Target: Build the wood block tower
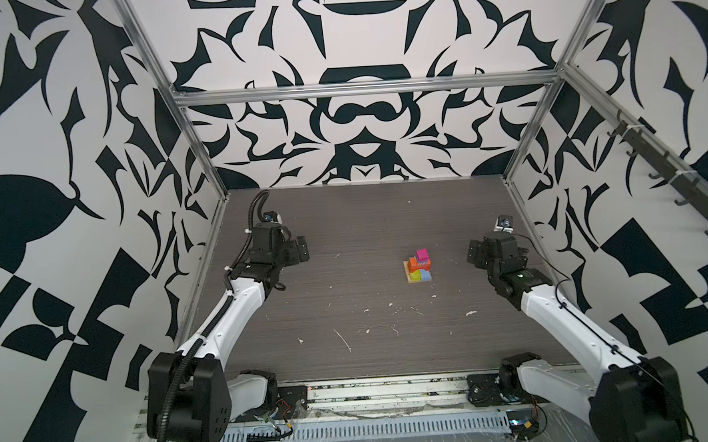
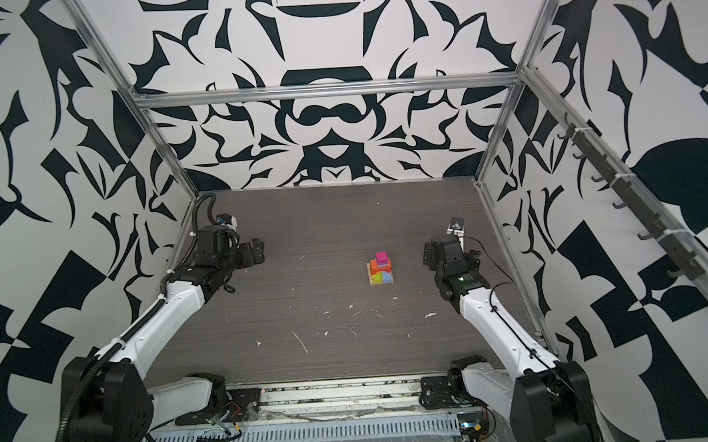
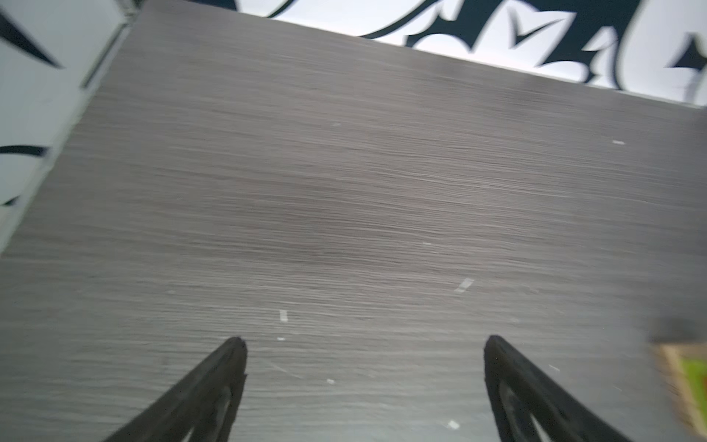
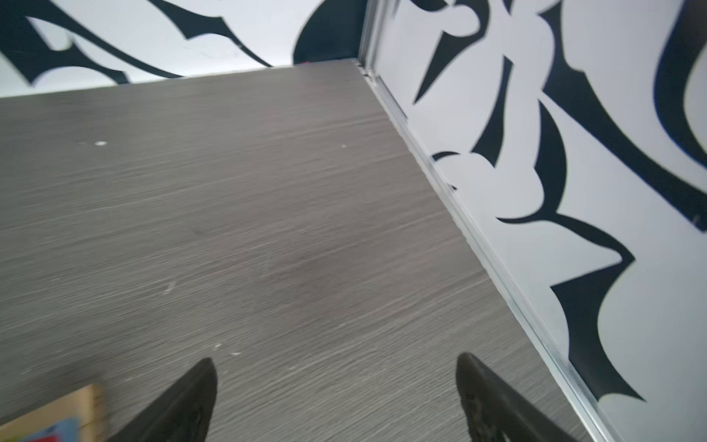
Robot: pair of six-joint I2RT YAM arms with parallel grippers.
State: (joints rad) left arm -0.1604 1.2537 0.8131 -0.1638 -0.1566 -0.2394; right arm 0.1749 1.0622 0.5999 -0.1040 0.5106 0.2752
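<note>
On the table (image 1: 344,231), wood block tower (image 1: 419,266), well apart from left gripper (image 3: 365,338) and right gripper (image 4: 336,356), jaws spread wide, empty.

Upright wood block tower (image 1: 419,267) mid-table: tan base, green and blue, orange and red, magenta cube top

No text, label, brand or number is showing readably in any view. The walls (image 1: 351,118) are carrying only abstract black-and-white shapes, and a tiny mark on the right arm (image 1: 544,307) is appearing too small to read.
</note>
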